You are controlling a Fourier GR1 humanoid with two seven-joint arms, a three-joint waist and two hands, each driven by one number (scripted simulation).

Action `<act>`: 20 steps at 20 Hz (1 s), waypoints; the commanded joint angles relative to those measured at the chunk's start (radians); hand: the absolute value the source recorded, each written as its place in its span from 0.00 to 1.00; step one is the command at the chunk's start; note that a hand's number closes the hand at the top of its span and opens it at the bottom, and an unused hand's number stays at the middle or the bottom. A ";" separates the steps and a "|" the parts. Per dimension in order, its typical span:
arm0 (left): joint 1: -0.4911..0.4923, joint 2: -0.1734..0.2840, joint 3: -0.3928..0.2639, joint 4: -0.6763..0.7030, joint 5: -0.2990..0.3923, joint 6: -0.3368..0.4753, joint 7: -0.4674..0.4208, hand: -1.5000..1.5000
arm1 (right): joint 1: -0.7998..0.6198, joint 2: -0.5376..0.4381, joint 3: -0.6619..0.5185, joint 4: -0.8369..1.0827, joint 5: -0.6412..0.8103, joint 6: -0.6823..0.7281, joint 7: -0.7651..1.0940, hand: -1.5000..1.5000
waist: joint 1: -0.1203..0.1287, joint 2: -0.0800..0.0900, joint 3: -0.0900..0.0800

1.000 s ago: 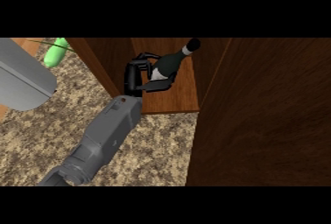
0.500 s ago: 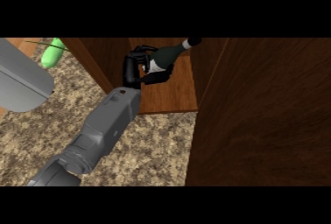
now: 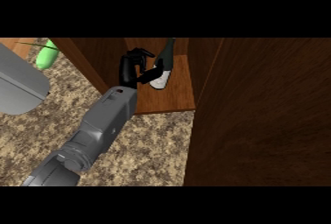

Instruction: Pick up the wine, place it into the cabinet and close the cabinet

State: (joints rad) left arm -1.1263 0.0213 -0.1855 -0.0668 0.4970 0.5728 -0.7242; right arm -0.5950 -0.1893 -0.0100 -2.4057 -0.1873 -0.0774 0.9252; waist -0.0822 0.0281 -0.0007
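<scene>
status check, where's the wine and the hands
Left hand inside cabinet, fingers opened beside wine bottle. Bottle on the shelf, leaning. Right hand out of view. Cabinet door open.

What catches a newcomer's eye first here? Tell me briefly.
The black robot hand, on a grey forearm, reaches into the open wooden cabinet, close beside a dark, tilted wine bottle with a white label. The cabinet's large dark door fills the view's right side, and a green object shows at upper left.

Dim, perhaps shadowed cabinet (image 3: pixel 258 109) (soft focus).
</scene>
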 commanded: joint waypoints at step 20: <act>0.149 -0.021 0.131 -0.016 0.132 -0.265 -0.011 1.00 | -0.016 0.019 -0.006 -0.038 -0.038 -0.013 0.027 0.00 | -0.047 0.007 -0.003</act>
State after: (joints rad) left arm -1.0261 0.0015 -0.0595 -0.0806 0.6149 0.3762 -0.7212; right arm -0.6215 -0.1723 -0.0011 -2.4034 -0.1922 -0.0785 0.9260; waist -0.1219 0.0378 -0.0033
